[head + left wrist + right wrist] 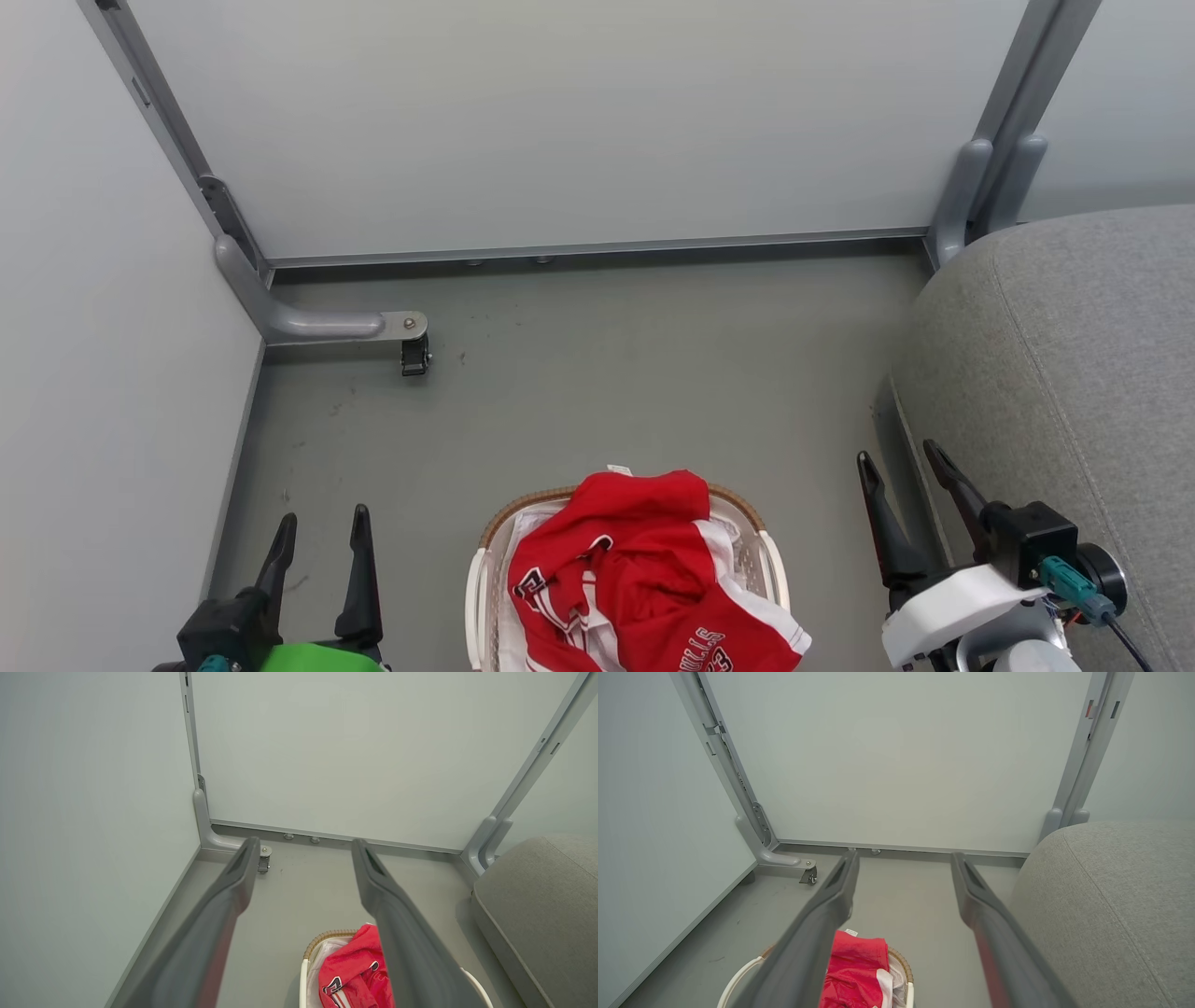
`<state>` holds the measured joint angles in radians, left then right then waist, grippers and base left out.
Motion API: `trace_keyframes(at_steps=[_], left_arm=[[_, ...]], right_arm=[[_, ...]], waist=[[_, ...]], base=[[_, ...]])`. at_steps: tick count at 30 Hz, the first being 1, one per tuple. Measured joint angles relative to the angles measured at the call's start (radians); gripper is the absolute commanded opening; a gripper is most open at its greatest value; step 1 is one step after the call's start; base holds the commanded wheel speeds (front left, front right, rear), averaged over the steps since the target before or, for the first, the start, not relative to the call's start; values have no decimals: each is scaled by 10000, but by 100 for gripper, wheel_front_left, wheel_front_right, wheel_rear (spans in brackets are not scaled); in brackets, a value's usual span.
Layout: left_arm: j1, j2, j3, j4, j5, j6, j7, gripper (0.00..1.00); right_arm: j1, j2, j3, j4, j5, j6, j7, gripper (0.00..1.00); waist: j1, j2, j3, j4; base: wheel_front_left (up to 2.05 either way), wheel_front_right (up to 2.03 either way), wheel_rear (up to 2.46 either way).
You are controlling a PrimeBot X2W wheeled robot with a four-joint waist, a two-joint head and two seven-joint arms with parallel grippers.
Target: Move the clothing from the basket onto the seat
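Note:
The red clothing point(644, 579) with white trim lies heaped in the basket point(478, 597) at the bottom middle of the head view, one corner draped over the right rim. It also shows as the clothing point(355, 970) and the clothing point(857, 970) in both wrist views. The grey seat point(1074, 373) fills the right side. My left gripper point(319, 529) hangs open left of the basket, above the floor. My right gripper point(901, 459) hangs open between the basket and the seat's edge. Both hold nothing.
Pale partition panels point(560, 121) close the back and left, on grey metal posts. A foot with a small caster point(414, 355) juts onto the grey floor point(607, 373) at the back left. A second post point(990, 187) stands by the seat's far corner.

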<state>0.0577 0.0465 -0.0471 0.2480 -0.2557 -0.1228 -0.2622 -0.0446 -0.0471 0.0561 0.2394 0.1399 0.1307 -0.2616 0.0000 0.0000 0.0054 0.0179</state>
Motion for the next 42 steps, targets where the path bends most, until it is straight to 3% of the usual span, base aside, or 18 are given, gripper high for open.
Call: trace_keyframes(at_steps=[30,42], left_arm=[[-59,4,-115,-105,155,-6,-2,100],[-2332,6,-1427,353,894,-59,-8,100]], right_arm=[[-104,-2,-94,-146,8,0,0,100],[-1335,-2,-673,-644,-199,0,-2,100]], waist=[[0,0,369,-12],[0,0,1905,-120]], base=[[0,0,0],[0,0,0]])
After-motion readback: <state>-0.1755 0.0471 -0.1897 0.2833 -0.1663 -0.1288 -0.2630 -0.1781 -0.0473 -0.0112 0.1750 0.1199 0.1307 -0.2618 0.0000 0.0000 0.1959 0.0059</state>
